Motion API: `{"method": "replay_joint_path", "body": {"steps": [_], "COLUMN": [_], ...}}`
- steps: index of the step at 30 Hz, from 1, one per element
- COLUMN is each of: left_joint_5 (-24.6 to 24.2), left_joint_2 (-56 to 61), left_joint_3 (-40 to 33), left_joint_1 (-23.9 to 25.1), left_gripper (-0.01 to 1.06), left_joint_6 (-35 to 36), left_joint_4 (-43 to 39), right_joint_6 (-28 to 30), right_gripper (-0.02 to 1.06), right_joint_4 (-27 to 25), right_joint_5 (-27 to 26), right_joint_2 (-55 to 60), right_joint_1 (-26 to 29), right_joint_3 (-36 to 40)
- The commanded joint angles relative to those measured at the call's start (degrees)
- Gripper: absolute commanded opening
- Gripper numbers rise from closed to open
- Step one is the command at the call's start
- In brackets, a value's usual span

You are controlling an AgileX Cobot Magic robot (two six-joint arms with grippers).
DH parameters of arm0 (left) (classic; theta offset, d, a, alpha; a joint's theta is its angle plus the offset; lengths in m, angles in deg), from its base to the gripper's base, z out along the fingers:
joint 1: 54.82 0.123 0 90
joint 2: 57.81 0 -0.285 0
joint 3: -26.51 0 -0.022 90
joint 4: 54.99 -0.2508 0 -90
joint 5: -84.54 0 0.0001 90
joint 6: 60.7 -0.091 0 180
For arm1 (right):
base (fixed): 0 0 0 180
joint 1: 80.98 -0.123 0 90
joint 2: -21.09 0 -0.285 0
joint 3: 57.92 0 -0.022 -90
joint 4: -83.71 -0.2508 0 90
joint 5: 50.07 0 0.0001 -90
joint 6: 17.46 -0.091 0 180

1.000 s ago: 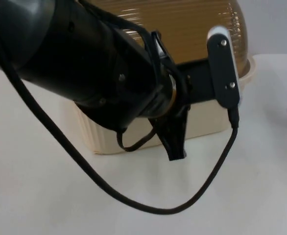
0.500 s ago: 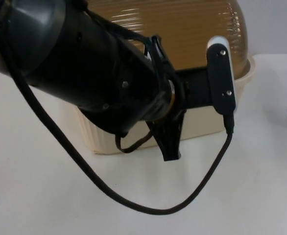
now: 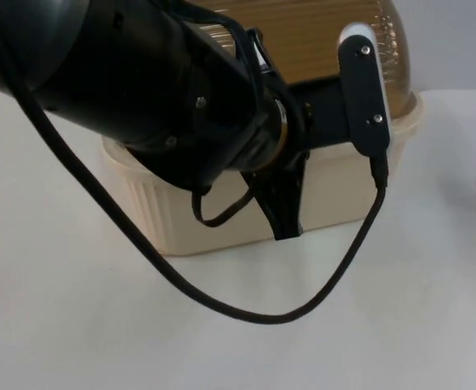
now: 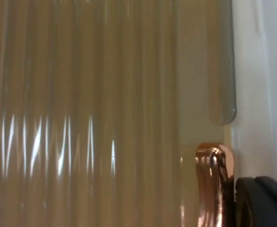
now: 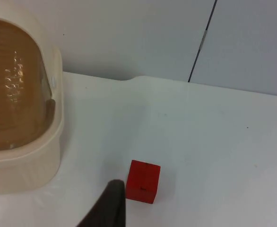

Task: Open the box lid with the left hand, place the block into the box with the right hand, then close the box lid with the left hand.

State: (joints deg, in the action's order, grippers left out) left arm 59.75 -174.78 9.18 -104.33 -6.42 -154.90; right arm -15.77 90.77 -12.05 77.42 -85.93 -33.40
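The left pincer point(image 3: 283, 227) is seen in the top view hanging against the front wall of the cream box point(image 3: 181, 219), its black finger pointing down toward the desk point(image 3: 100, 325); how far it is parted cannot be told, nor whether anything is held. Just before it, in the left wrist view, a copper-coloured handle point(image 4: 214, 182) is seen beside the fingertip, and beyond that the ribbed amber lid point(image 4: 82, 109) rises, apparently shut over the box. The lid is judged to be stiff, light, smooth plastic, likely slippery on its dome, so the handle at its lower edge is judged the best place to take hold. The right pincer point(image 5: 108, 208) is kept waiting above the desk; its opening cannot be told, and nothing is seen in it. Just ahead of it the red block point(image 5: 143, 181) is found lying on the desk, well apart from the box point(image 5: 25, 156) off to one side. The block is judged rigid, light and square-sided, to be gripped across two opposite flat faces. Farthest off, the grey partition wall point(image 5: 143, 38) is seen.
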Motion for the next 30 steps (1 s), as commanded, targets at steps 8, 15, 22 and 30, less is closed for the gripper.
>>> {"method": "replay_joint_path", "body": {"steps": [8, 15, 22, 30], "left_joint_5": [-2.9, -3.3, -2.9, 0.1], "left_joint_2": [0.0, 0.0, 0.0, 0.0], "left_joint_3": [0.6, 3.9, 10.6, 14.8], "left_joint_1": [0.4, 2.8, 6.9, 12.1], "left_gripper": [0.00, 0.00, 0.00, 0.00], "left_joint_6": [-3.4, -4.9, -8.0, -8.0], "left_joint_4": [0.0, 0.0, 0.0, 0.0], "right_joint_6": [0.3, 0.3, 0.3, 0.3], "right_gripper": [1.05, 1.05, 1.05, 1.05], "right_joint_4": [0.5, 0.4, 0.3, 0.1], "right_joint_5": [-0.1, -0.2, 0.2, 0.3], "right_joint_2": [-0.2, -0.2, -0.2, -0.2], "right_joint_1": [-0.2, -0.2, -0.2, -0.2], "right_joint_3": [-0.4, -0.4, -0.4, -0.4]}}
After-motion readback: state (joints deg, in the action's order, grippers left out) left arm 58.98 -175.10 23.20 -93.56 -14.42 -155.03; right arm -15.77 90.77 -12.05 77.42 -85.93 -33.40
